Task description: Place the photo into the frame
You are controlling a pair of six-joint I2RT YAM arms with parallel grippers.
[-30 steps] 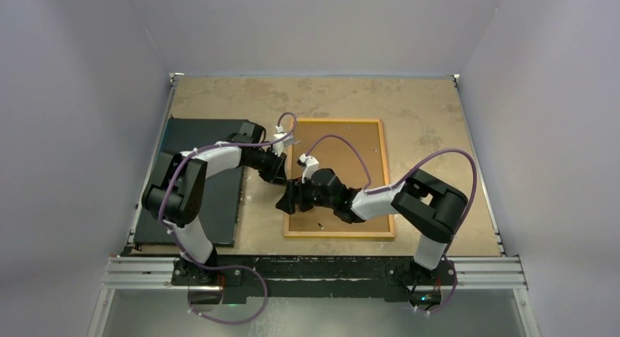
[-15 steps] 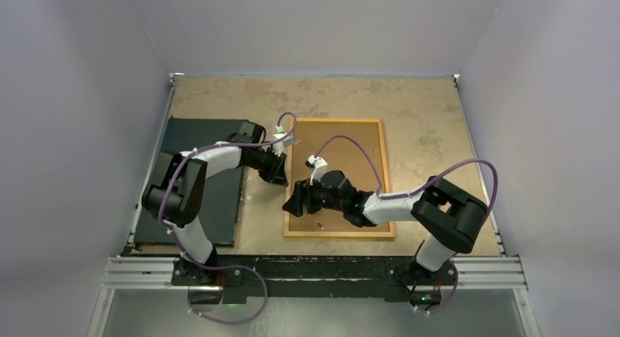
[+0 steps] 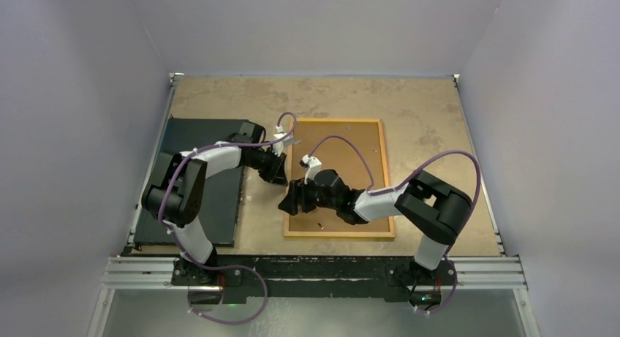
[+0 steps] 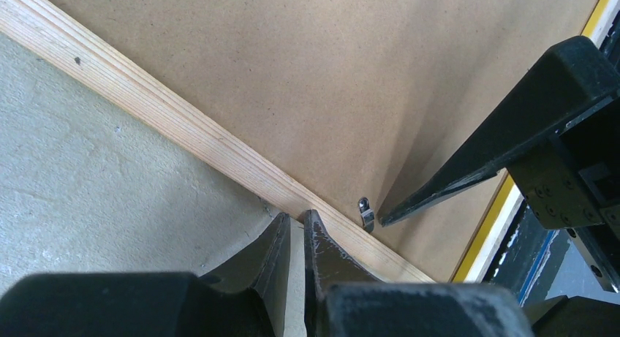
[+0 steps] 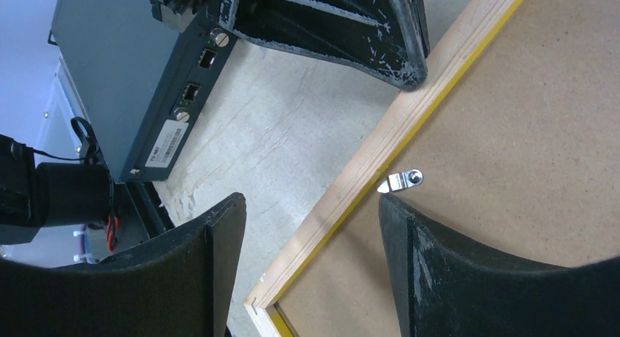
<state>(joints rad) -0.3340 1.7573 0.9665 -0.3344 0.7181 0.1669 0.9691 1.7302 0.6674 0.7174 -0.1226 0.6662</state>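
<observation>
The frame [image 3: 338, 235] lies face down on the table, a brown backing board [image 3: 343, 150] filling it. The photo is hidden. My left gripper [image 3: 284, 180] is shut, its tips [image 4: 295, 218] against the outer edge of the frame's left wooden rail [image 4: 168, 118]. My right gripper [image 3: 286, 204] is open and straddles that same rail [image 5: 409, 114]: one finger hangs over the table, the other over the backing board [image 5: 526, 132], its tip right at a small metal clip [image 5: 403, 180]. That clip [image 4: 365, 213] also shows in the left wrist view.
A black flat box [image 3: 194, 132] with ports on its side [image 5: 124, 66] lies left of the frame, under my left arm. The two grippers are close together at the frame's left rail. Grey walls enclose the table on three sides.
My right arm's elbow swung outward and came back; its gripper stayed at the frame's left rail, shifting only slightly. My left arm has not moved.
</observation>
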